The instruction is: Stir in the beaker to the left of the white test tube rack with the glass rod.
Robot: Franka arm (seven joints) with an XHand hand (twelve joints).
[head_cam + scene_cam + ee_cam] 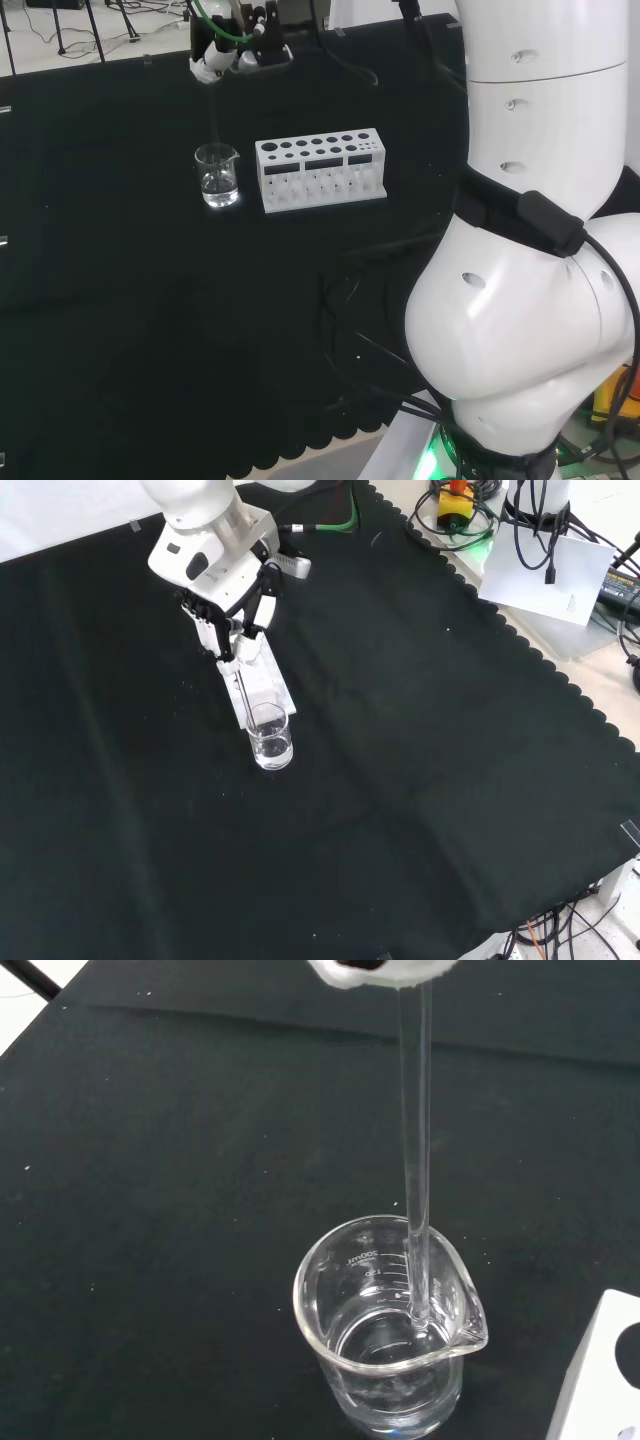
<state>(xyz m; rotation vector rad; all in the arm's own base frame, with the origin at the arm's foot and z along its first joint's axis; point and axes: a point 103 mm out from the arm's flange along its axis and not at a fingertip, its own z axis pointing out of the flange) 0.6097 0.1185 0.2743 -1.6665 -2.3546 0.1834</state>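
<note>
The hand (232, 615) pinches the top of a glass rod (417, 1160), which hangs upright with its tip inside the clear beaker (390, 1350), just left of the white test tube rack (320, 171) in the head view. The beaker holds a little clear liquid. Good stirring probably means small, slow circles, tip kept low and off the glass wall so the beaker does not tip.
</note>
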